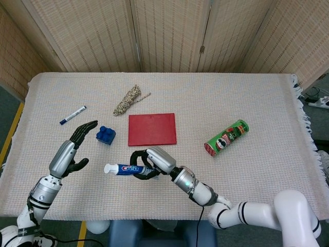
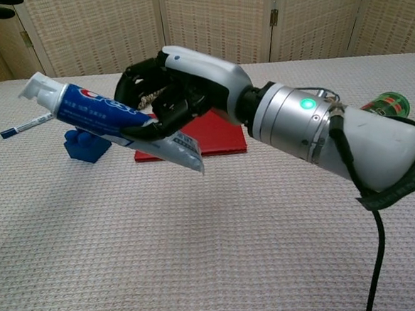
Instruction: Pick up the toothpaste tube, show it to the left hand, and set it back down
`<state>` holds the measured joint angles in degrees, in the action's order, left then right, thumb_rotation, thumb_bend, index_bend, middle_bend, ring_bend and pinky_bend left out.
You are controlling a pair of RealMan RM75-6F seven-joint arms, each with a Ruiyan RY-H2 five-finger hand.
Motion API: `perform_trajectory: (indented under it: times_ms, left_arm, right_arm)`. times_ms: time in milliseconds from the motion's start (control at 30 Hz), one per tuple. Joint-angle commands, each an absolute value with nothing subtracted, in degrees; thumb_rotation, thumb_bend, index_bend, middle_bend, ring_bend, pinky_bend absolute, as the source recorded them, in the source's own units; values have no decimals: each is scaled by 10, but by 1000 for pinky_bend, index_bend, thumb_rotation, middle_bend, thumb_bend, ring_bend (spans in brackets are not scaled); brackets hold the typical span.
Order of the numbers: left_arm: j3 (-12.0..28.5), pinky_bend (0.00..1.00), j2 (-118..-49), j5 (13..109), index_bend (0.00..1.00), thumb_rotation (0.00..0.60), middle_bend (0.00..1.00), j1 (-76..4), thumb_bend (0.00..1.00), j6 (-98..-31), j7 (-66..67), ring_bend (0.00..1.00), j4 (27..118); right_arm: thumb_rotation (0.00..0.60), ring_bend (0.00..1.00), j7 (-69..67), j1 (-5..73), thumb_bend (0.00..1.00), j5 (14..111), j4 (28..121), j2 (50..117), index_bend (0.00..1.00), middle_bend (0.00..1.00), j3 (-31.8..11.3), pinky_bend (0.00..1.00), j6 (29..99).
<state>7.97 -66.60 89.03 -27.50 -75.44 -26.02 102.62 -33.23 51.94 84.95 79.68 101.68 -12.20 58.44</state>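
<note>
I've got the right hand [image 1: 154, 160] wrapped around the toothpaste tube [image 1: 122, 169], cap aimed at the left hand [image 1: 72, 149] (fingers spread, empty) so it's presented.

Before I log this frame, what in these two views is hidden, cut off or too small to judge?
- Left hand: chest view shows only fingertips at the top-left edge.
- Toothpaste tube: its rear half is covered by the right hand in the head view.
- Chips can: in the chest view, mostly hidden behind the right arm.
- Marker: label too small to read; chest view hides at most its tip behind the tube.
</note>
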Motion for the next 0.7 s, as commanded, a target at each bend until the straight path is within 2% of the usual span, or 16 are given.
perform_trajectory:
  times_ms: [33, 700]
  left_arm:
    - [82, 0, -683, 895, 53, 0, 76, -280, 112, -755, -235, 20, 1027]
    - [101, 0, -795, 915, 23, 0, 62, -301, 117, -789, -212, 0, 998]
  right_arm:
    - [600, 732, -335, 520, 714, 847, 794, 1026, 723, 666, -127, 567, 588]
    - [600, 748, -342, 522, 730, 828, 769, 1087, 748, 686, -157, 581, 608]
